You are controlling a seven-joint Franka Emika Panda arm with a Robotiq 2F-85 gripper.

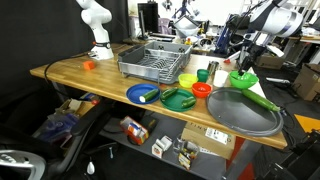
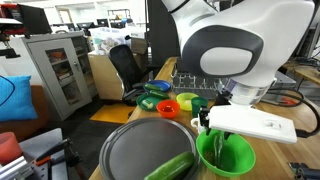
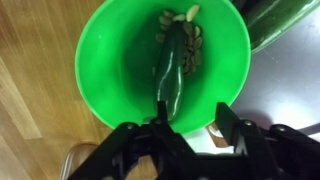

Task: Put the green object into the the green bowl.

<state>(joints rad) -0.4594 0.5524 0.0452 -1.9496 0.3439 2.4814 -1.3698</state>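
Broad plank table (image 1: 70,72) of warm, grained wood. On it, a grey wire dish rack (image 1: 155,60), boxy and open-topped, then a flat round pan (image 2: 140,150), dull grey and metal by the look, with a long smooth green piece (image 2: 170,167) lying on it. Just beside the pan, the green bowl (image 3: 110,60): glossy lime plastic, round, deep-sided. Hanging right over its rim, the black gripper (image 3: 192,118), jaws spread wide, clasping nothing. Inside the bowl, the green object (image 3: 170,68): dark, sleek, tapered like a cucumber, slanting up the wall, lower end near one finger. Beyond its far tip, a few small tan bits (image 3: 182,15)
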